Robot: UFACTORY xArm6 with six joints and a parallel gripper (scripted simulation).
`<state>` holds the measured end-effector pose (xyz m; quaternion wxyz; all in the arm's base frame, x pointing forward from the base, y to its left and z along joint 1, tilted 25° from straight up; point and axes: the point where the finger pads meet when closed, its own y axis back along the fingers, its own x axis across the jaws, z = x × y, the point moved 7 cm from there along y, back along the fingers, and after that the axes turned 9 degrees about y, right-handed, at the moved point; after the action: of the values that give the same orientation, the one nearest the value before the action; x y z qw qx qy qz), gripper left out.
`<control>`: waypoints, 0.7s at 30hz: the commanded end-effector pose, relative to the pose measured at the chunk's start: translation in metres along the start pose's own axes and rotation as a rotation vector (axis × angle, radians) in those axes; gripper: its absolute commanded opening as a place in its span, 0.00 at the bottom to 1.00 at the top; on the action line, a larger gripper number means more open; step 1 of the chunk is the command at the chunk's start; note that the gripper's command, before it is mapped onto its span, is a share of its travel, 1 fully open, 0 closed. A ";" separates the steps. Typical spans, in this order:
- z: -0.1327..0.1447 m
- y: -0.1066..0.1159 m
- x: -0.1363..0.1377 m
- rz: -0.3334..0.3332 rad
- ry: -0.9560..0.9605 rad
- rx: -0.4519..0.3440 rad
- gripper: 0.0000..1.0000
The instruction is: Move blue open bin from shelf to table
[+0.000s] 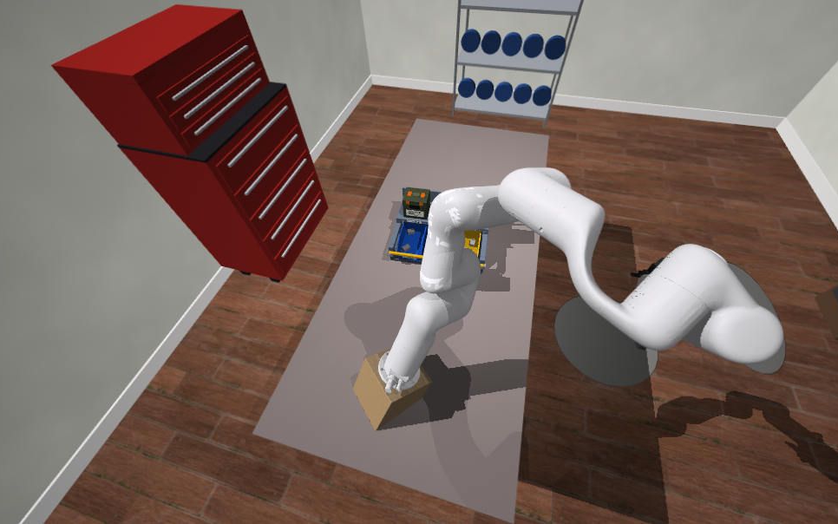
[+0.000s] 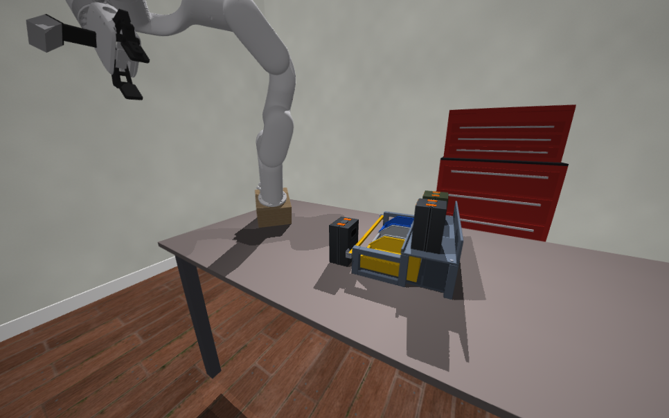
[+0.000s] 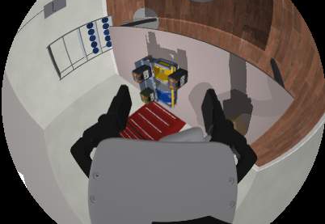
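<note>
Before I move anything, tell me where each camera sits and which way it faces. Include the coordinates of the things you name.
Top: high up, looking steeply down on the table [image 1: 474, 416] [image 2: 296, 270] [image 3: 206, 61]; arm shows, gripper mostly hidden.
Exterior: off one side, looking across the table at arm, open gripper [image 2: 137, 75] [image 3: 166, 95] and shelf [image 1: 484, 250] [image 2: 404, 270] [image 3: 150, 86].
Wrist: on the arm's end, looking past both fingers towards the shelf.
All share table and shelf.

no readable words or numbers, pale label on the green case [image 1: 415, 203] [image 2: 435, 195] [image 3: 147, 95] too small to read
</note>
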<state>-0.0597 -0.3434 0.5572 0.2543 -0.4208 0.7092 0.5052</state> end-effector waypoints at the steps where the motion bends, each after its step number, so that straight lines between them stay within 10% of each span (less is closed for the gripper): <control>1: -0.005 0.006 -0.001 -0.001 0.005 -0.008 1.00; 21: -0.014 0.024 0.005 0.000 0.005 -0.008 1.00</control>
<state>-0.0814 -0.3552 0.5689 0.2521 -0.4233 0.7067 0.5077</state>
